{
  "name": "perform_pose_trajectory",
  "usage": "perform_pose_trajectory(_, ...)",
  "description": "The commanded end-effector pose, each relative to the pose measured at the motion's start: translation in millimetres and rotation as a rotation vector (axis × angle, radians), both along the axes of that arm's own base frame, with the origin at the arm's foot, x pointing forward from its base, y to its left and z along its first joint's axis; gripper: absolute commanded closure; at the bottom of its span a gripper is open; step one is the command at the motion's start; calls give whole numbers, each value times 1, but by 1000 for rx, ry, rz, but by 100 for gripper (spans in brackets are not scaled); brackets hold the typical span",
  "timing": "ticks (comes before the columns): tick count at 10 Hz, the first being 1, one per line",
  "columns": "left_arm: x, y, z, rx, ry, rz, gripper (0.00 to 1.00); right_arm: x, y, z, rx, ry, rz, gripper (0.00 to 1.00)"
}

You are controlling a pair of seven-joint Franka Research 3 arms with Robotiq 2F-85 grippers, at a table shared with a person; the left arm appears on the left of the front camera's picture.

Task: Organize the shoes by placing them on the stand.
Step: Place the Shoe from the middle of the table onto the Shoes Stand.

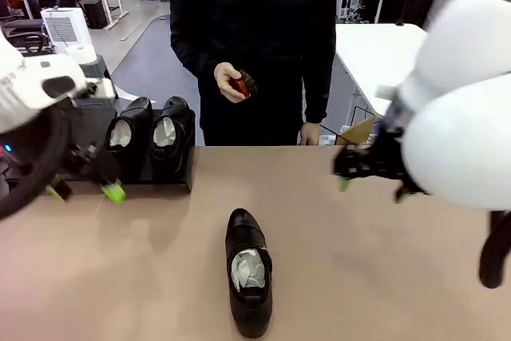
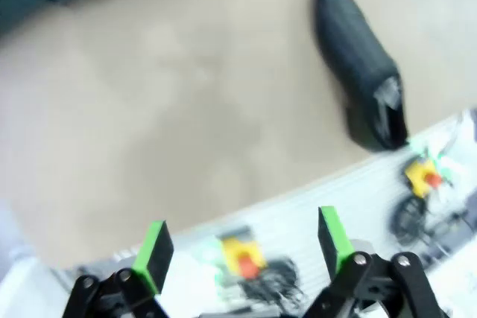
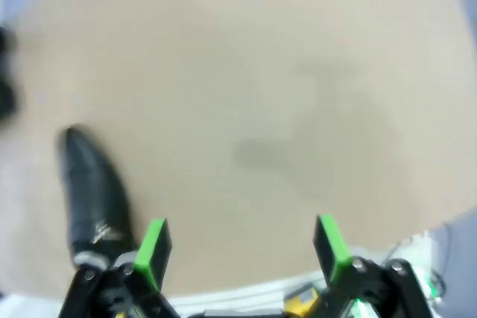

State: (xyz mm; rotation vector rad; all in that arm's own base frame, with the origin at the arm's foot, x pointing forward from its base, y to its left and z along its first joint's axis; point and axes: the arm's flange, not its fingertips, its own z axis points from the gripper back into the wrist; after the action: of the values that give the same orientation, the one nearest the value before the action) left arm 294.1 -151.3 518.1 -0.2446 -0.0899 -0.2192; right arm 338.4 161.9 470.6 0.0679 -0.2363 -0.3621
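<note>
i judged the main risk to be the lone shoe (image 1: 248, 281) lying on the bare table (image 1: 359, 261), well apart from the stand (image 1: 152, 177) and nearer my side of the table than it: it was glossy and rounded, stuffed with white paper, so a pinch across the upper could slip or crush the paper, and a grab at the toe could let it swing out. my wrist views were smeared, so lining up on it looked unreliable. two shoes (image 1: 152, 137) already stood side by side on the stand at its right end, toes away from me, and bringing another in beside them could knock them over or shove the stand, which sat at the table's far left. the left gripper (image 1: 84, 191) hung just in front of the stand, close enough that i thought a careless sweep could clip it. its jaws stood wide and empty, touching nothing; the left wrist view showed bare table and the lone shoe beyond the green pads (image 2: 153, 255). the right gripper (image 1: 369, 184) hovered far from the stand, over the table's right side, also spread wide with nothing between its pads (image 3: 328, 243). the person's hand (image 1: 227, 84) held a small red-brown object (image 1: 242, 84) behind the table, to the right of the stand.
</note>
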Motion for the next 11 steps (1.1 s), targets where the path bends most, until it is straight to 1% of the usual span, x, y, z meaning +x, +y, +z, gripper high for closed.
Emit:
perform_pose_trajectory(1,1,-13,-12,-76,43,69,0,24,-27,-26,24,89,-165,0)
perform_pose_trajectory(2,0,0,0,0,0,0,0,30,-48,-37,82,115,-240,0)
perform_pose_trajectory(3,0,0,0,0,0,0,0,11,-33,-18,-4,45,-91,0)
perform_pose_trajectory(4,-12,-21,-7,-37,54,17,0,11,-33,-18,-4,45,-91,0)
perform_pose_trajectory(5,-15,-42,-17,69,54,88,0,11,-33,-18,-4,45,-91,0)
perform_pose_trajectory(6,-24,-88,-43,149,34,98,0,11,-33,-18,-4,45,-91,0)
perform_pose_trajectory(7,-35,-124,-59,162,24,112,0,11,-33,-18,-4,45,-91,0)
perform_pose_trajectory(8,-41,-150,-72,186,-4,174,0,11,-33,-18,-4,45,-91,0)
perform_pose_trajectory(9,-36,-163,-86,170,-12,241,0,11,-33,-18,-4,45,-91,0)
perform_pose_trajectory(10,-32,-173,-97,153,-26,267,0,11,-33,-18,-4,45,-91,0)
perform_pose_trajectory(11,-29,-181,-102,116,-77,276,0,11,-33,-18,-4,45,-91,0)
